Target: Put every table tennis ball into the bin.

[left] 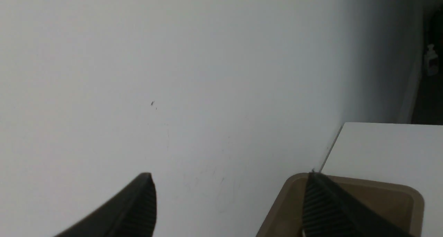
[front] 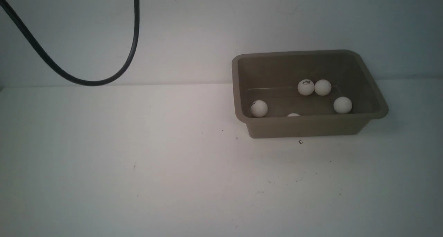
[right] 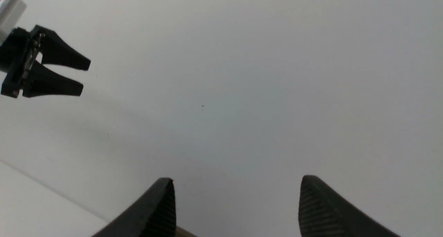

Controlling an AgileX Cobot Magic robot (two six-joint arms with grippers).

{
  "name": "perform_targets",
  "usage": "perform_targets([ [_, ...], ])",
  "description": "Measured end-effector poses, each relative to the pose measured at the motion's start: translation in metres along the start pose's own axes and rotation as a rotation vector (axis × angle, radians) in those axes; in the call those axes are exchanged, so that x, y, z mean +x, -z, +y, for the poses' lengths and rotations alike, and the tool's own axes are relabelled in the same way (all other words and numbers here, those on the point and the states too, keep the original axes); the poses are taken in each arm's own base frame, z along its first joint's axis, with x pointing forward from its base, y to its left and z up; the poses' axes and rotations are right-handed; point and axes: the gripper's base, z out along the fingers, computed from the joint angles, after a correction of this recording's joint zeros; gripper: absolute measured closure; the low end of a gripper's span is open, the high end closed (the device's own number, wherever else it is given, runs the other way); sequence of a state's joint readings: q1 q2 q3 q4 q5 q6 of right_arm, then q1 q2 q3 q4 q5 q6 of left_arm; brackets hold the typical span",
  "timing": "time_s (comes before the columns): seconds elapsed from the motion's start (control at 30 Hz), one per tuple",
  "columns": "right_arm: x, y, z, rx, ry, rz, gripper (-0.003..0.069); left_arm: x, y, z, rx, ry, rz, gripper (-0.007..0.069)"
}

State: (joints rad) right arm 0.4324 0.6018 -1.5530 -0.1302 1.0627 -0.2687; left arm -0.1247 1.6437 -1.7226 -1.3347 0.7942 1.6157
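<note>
1. White tabletop (front: 138,154) meets a pale plain wall (front: 242,22) at the back; lighting is dim towards the right.
2. Five table tennis balls, all observed inside the bin (front: 304,128) and resting on its floor.
3. Left ball (front: 259,108): near the bin's left wall, a dark mark on its upper side.
4. Rear marked ball (front: 306,87) and rear plain ball (front: 322,87): side by side towards the far wall, touching or very nearly so; the former carries a small dark logo on top.
5. Right ball (front: 342,105): apart from the rear pair, close to the right wall.
6. Half-hidden ball (front: 293,115): only its top shows above the near rim.
7. Bin: taupe, rectangular, upright, standing on the tabletop right of centre, its far side close to the wall.
8. Left pincer (left: 230,174): fingers spread wide, nothing between them; one corner of the bin lies below it. In the right wrist view the same pincer (right: 85,75) hangs in the air, parted and empty.
9. Right pincer (right: 237,179): fingers well apart, nothing gripped, pale wall behind.
10. Black cable (front: 133,39): hangs in a loop before the wall at upper left, well apart from the bin.
</note>
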Motion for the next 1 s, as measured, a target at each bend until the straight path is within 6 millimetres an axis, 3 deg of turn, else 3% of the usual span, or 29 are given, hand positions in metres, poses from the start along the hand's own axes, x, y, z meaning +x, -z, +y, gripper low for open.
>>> perform_targets([
  [0.07, 0.011, 0.031, 0.004, -0.026, -0.004, -0.053, 0.0219, -0.006, 0.004, -0.003, 0.008, -0.005, -0.008, 0.0115],
  [0.17, 0.027, 0.051, 0.016, -0.107, -0.027, -0.084, 0.0219, -0.012, 0.008, -0.005, 0.003, -0.013, -0.016, 0.0123],
  [0.27, 0.046, 0.061, 0.031, -0.208, -0.064, -0.092, 0.0219, -0.015, 0.010, -0.005, 0.002, -0.017, -0.020, 0.0125],
  [0.33, 0.072, 0.067, 0.047, -0.288, -0.103, -0.082, 0.0219, -0.017, 0.012, -0.006, 0.000, -0.004, -0.023, 0.0125],
  [0.57, 0.131, 0.082, 0.070, -0.302, -0.146, -0.145, 0.0219, -0.017, 0.012, -0.006, 0.000, 0.038, -0.022, 0.0125],
  [0.83, 0.169, 0.051, 0.088, -0.348, -0.182, -0.003, 0.0219, -0.018, 0.013, -0.006, 0.004, 0.054, -0.029, 0.0125],
  [1.0, 0.204, 0.029, 0.105, -0.397, -0.200, 0.160, 0.0219, -0.019, 0.013, -0.006, 0.005, 0.070, -0.040, 0.0125],
])
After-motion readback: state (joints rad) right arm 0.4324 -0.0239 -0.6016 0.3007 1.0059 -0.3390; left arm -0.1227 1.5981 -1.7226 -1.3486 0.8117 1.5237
